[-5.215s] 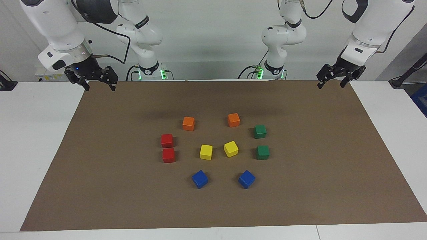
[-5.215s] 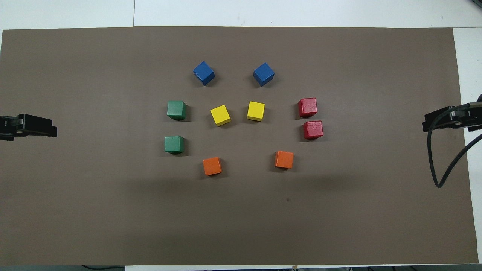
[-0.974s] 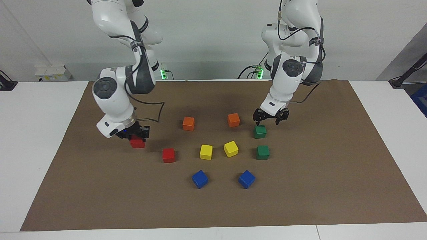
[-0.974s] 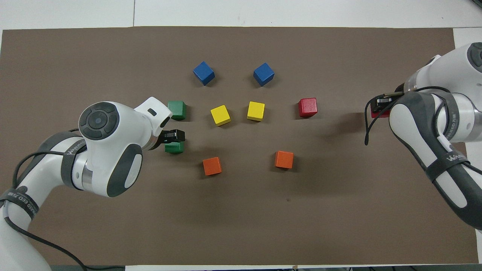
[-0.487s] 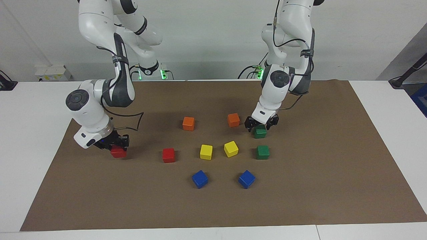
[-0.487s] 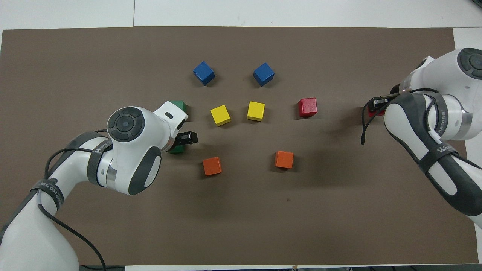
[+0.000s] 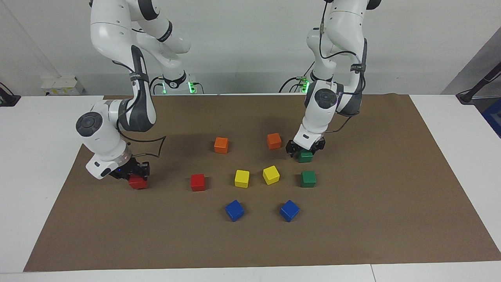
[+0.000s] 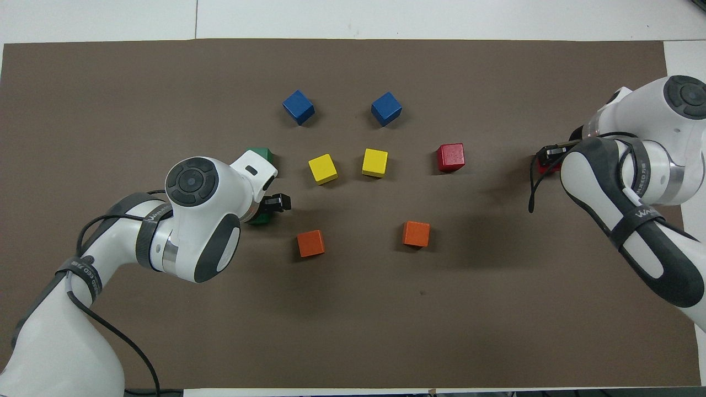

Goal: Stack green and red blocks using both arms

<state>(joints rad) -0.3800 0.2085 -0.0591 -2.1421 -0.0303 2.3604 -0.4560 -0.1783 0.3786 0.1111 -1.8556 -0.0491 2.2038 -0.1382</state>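
My right gripper (image 7: 136,177) is shut on a red block (image 7: 138,183) and holds it low at the mat, toward the right arm's end; whether the block touches the mat I cannot tell. In the overhead view only an edge of that block (image 8: 541,167) shows by the gripper (image 8: 549,157). The second red block (image 7: 198,182) rests beside the yellow cubes. My left gripper (image 7: 305,152) is open and lowered around a green block (image 7: 305,158), one finger on each side. The second green block (image 7: 308,178) sits just farther from the robots; the arm half covers it in the overhead view (image 8: 263,154).
Two orange cubes (image 7: 221,145) (image 7: 274,141) sit nearest the robots, two yellow cubes (image 7: 242,178) (image 7: 271,174) in the middle, and two blue cubes (image 7: 234,210) (image 7: 289,210) farthest. All rest on a brown mat (image 7: 352,235) on the white table.
My right gripper picked up a red block and carried it toward the right arm's end, lowering it. My left gripper came over the nearer green block and dropped down around it.
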